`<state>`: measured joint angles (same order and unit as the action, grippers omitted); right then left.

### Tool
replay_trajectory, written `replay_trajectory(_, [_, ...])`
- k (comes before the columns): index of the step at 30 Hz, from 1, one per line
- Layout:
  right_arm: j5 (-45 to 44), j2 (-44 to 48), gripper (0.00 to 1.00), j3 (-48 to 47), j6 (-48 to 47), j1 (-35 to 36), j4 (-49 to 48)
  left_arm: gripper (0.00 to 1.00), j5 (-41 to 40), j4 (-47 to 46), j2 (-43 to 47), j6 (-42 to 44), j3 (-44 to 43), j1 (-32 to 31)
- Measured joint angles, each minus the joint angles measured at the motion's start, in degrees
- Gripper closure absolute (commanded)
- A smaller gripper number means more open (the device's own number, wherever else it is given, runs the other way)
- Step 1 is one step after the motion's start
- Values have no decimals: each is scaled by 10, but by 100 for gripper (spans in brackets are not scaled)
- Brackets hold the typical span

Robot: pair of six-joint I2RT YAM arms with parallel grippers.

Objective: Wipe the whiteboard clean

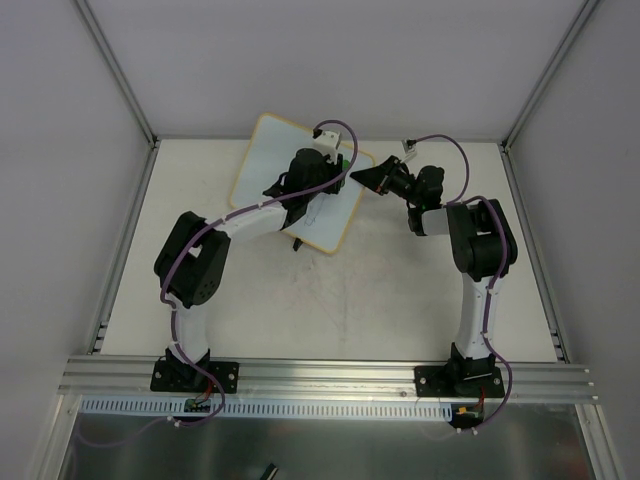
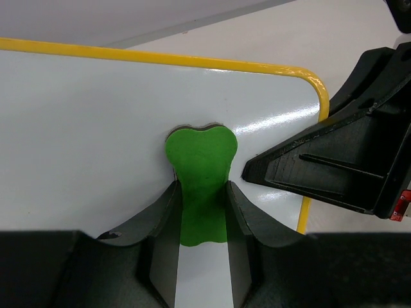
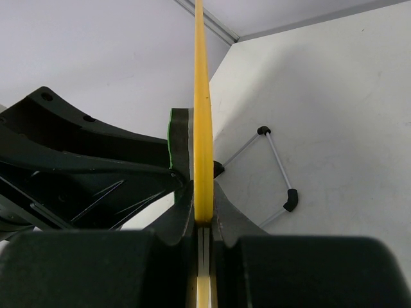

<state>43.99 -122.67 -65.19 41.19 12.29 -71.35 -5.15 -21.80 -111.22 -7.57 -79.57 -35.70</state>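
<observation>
From above, the whiteboard (image 1: pixel 262 165) lies skewed at the far middle of the table (image 1: pixel 300 310), 1 corner pointing toward the arms. The left arm reaches across the board, and the left gripper (image 1: pixel 340 168) sits over the board's right part with a speck of green showing at its tip. The right arm bends in from the right, and the right gripper (image 1: pixel 358 180) meets the board's right edge, just beside the left one. This view is too small to show how either pair of fingers stands.

In the left wrist view, the 2 dark fingers are clenched on a green eraser (image 2: pixel 200 167), 1 on each side of its narrow waist. The eraser's wide, lobed end is flat against the white surface (image 2: pixel 83 128). The yellow rim (image 2: pixel 192 61) runs along the top of the view and curves down around a rounded corner at the right. Below that corner, 1 black finger of the right gripper (image 2: pixel 253 170) lies across the face of the board, its tip close to the eraser but not touching it.

In the right wrist view, the board is seen edge-on, its rim (image 3: pixel 203 96) a thin yellow line running straight up the picture. The right gripper's 2 fingers are pinched shut on this edge at the bottom centre. To the left of the rim, the left gripper's black body fills the view, and a sliver of the eraser (image 3: pixel 172 138) shows pressed against the board. To the right, a bent grey wire bracket (image 3: pixel 276 160) with black tips lies on the table.
</observation>
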Motion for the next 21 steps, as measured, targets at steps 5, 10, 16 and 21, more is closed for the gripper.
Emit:
replay_trajectory(5, [0, 0, 100, 0, 0, 0, 0, 100, -9, 0, 0, 1, 1, -2])
replay_trajectory(10, [0, -1, 100, 0, 0, 0, 0, 100, -22, -23, 1, -20, 19, -1])
replay_trajectory(16, [-3, -5, 100, 0, 4, 0, 0, 100, -23, -53, 23, -91, 78, 27])
replay_trajectory(21, [-3, -6, 100, 0, 5, 0, -3, 100, -33, -59, 49, -156, 127, 61])
